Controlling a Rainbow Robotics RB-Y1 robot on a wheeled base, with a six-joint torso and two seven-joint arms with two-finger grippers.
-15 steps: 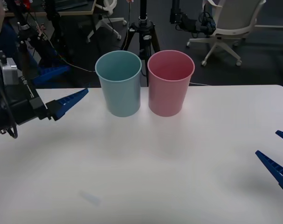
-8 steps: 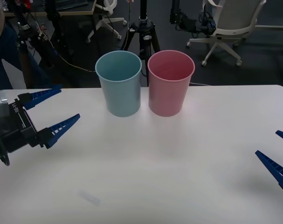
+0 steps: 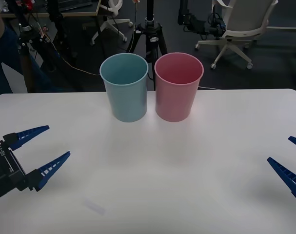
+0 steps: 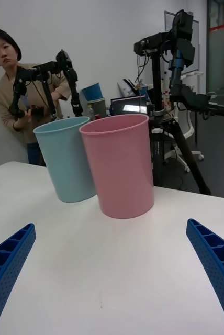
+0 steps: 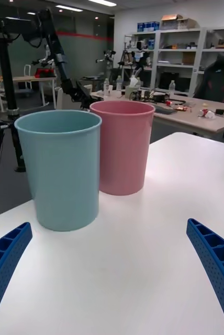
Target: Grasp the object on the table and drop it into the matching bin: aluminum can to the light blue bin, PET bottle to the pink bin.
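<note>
While both grippers are hanging open over the table point(image 3: 152, 165), you are looking at a top with no can on it; I cannot tell where the can is, and neither bin's bottom is showing from here.

Left gripper point(image 3: 39, 150): fingers spread wide, gripping nothing, low at the near left edge. The blue bin point(image 3: 124, 87) is standing well ahead of its fingertips.

Right gripper point(image 3: 290, 158): fingers also wide apart, empty, parked at the right edge; the pink bin point(image 3: 178, 86) is well ahead of it.

Judgement: before you are reaching anywhere, you are needing to find the can. Keep the fingers wide.

Around: the two bins are touching or nearly so. Beyond the far edge a tripod point(image 3: 148, 29) and an office chair point(image 3: 238, 27) are standing, clear of either arm's path.
</note>
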